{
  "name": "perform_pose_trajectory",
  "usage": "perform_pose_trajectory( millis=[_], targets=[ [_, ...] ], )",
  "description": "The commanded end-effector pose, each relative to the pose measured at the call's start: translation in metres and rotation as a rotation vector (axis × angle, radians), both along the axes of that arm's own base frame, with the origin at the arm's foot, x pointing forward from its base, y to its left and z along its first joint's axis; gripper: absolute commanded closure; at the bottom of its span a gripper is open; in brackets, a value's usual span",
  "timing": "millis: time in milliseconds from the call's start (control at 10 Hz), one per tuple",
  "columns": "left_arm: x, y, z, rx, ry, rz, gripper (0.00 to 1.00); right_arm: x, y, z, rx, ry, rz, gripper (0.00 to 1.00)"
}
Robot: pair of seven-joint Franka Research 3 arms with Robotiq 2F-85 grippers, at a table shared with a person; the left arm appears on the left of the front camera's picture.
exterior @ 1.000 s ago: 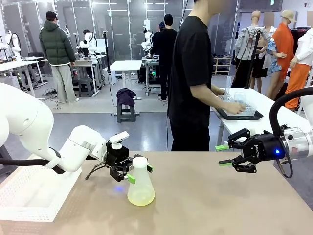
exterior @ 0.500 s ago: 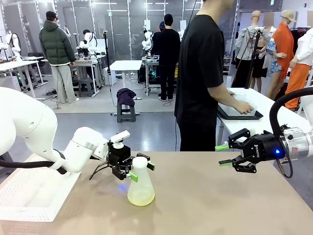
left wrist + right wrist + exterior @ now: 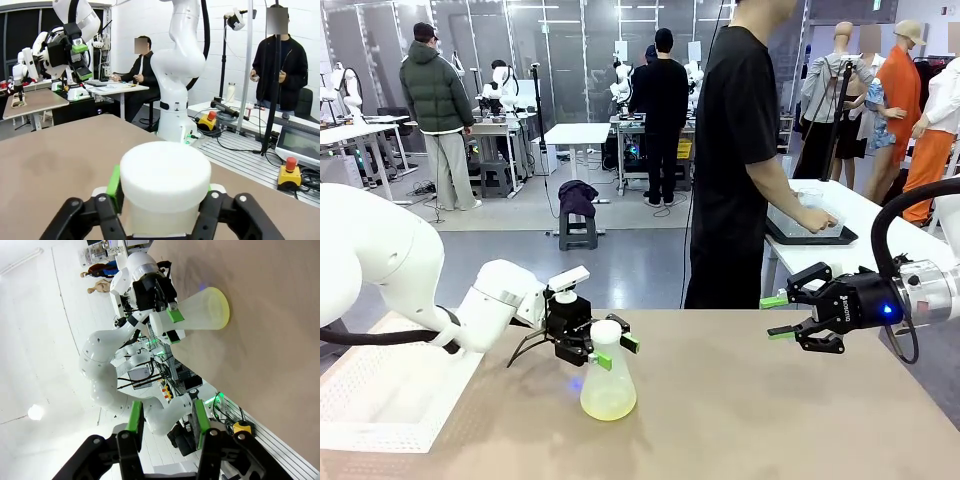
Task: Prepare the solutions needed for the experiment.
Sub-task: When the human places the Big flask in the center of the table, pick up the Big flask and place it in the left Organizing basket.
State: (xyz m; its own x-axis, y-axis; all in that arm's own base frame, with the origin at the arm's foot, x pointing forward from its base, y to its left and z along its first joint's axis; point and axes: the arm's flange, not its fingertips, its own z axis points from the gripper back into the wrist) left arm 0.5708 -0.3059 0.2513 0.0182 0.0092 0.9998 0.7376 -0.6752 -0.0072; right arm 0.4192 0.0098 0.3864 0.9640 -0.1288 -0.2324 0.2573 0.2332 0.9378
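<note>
Your left gripper (image 3: 611, 350) has its green pads on either side of the neck of the flask (image 3: 608, 385), jaws partly closed around it. The yellow liquid (image 3: 608, 405) sits in the flask's base on the table (image 3: 770, 420). Your right gripper (image 3: 777, 316) hangs half open, holding nothing, well apart.

Solution (image 3: 608, 404): pale yellow, translucent, shallow layer tinting flask (image 3: 607, 375) base. Flask upright on table, left of centre, neck between left gripper (image 3: 610, 350) pads.
</note>
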Motion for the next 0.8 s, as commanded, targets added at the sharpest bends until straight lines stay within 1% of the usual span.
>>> perform_pose_trajectory(
  millis=[0,100,200,300,400,500,600,700],
  targets=[
    [0.006,0.004,-0.013,-0.003,0.047,-0.030,0.50,0.001,-0.001,0.003,-0.004,-0.001,0.011,0.49],
    [0.005,0.004,-0.014,0.009,0.051,-0.032,0.61,0.001,-0.001,0.003,-0.004,-0.001,0.011,0.49],
    [0.004,0.004,-0.014,0.020,0.051,-0.033,0.69,0.001,-0.001,0.003,-0.004,-0.001,0.011,0.49],
    [0.004,0.004,-0.013,0.021,0.054,-0.030,0.80,0.001,-0.001,0.003,-0.004,-0.001,0.011,0.49],
    [0.004,0.005,-0.012,0.028,0.052,-0.031,0.87,0.001,-0.001,0.003,-0.004,-0.001,0.011,0.49],
    [0.004,0.006,-0.011,0.032,0.058,-0.030,0.98,0.001,-0.001,0.003,-0.004,-0.001,0.011,0.49],
    [0.002,0.006,-0.008,0.044,0.062,-0.026,1.00,0.001,-0.001,0.003,-0.004,-0.001,0.011,0.49],
    [-0.001,0.005,-0.004,0.060,0.053,-0.051,1.00,0.001,-0.001,0.003,-0.004,-0.001,0.011,0.49]
  ],
)
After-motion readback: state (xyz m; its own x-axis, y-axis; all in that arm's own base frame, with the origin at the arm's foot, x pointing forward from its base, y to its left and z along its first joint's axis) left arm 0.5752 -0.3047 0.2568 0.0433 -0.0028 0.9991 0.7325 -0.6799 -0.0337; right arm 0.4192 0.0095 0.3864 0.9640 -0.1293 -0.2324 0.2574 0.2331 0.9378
